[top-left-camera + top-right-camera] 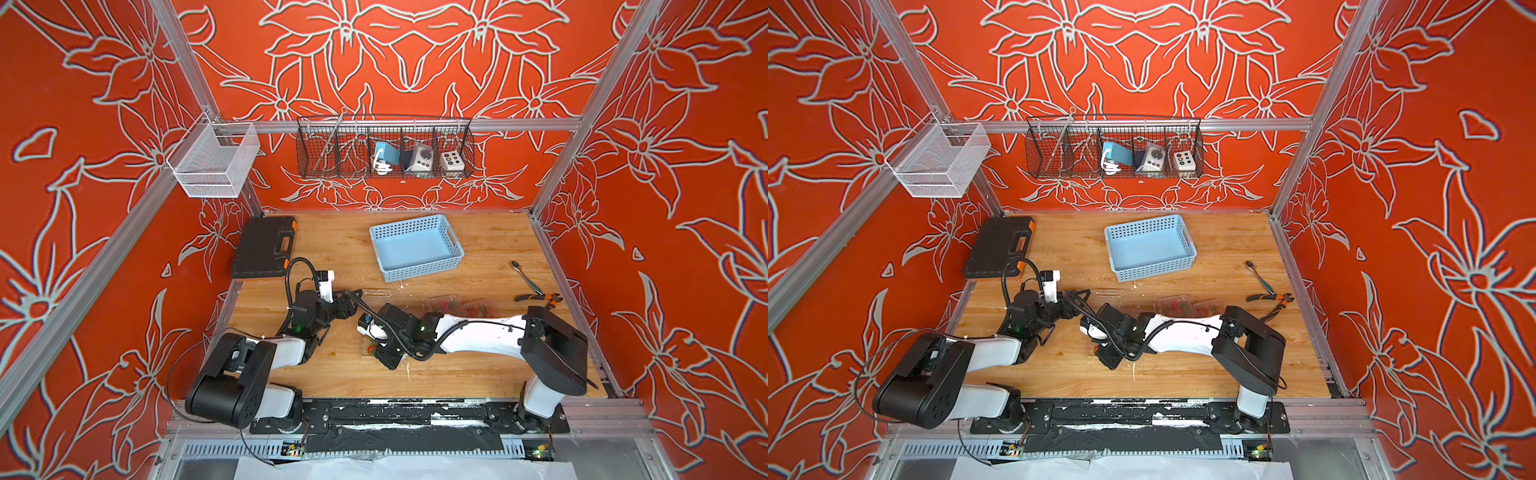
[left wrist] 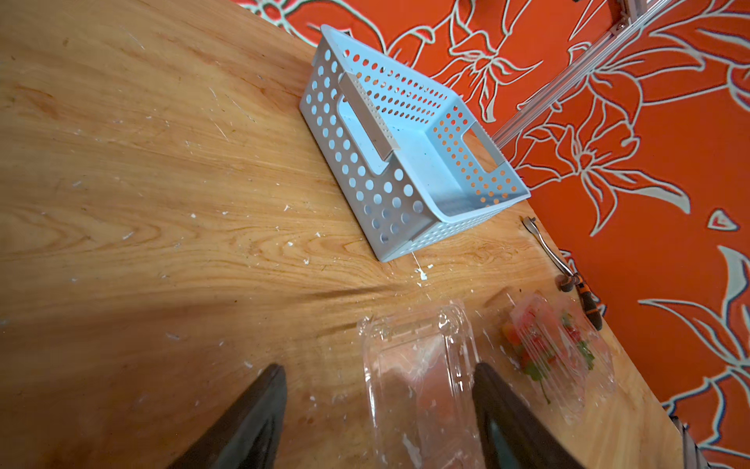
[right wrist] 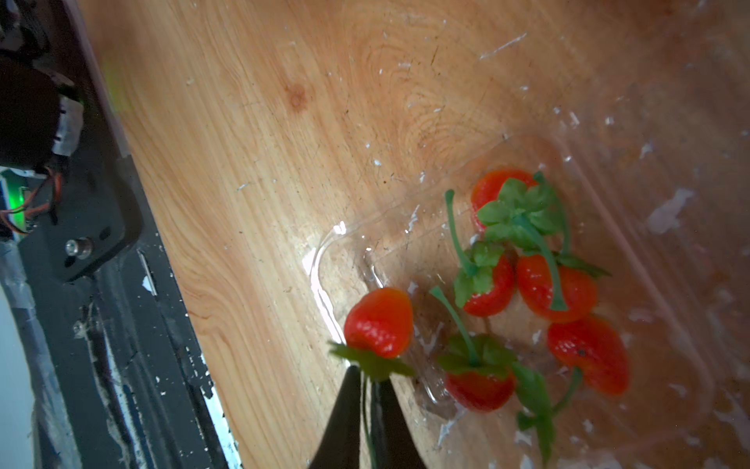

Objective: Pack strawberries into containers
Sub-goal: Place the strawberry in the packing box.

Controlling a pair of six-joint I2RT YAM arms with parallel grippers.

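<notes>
Six small red green-capped strawberries (image 3: 483,284), five in one clear plastic clamshell container (image 3: 608,284), the sixth's stem between the near-together right pincer (image 3: 368,390); left pincer (image 2: 379,406) apart over a second container (image 2: 422,373).

White-and-black arms (image 1: 478,332), black corrugated cables (image 1: 399,332), green lights (image 1: 422,328)

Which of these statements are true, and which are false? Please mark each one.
1. The blue basket holds strawberries. False: it is empty.
2. The right gripper has a strawberry at its tips, by the stem. True.
3. Five strawberries lie in the container in the right wrist view. True.
4. The left gripper is shut on pliers. False: its jaws stand open beside a clear container.
5. The black case stands open. False: it is closed.
</notes>
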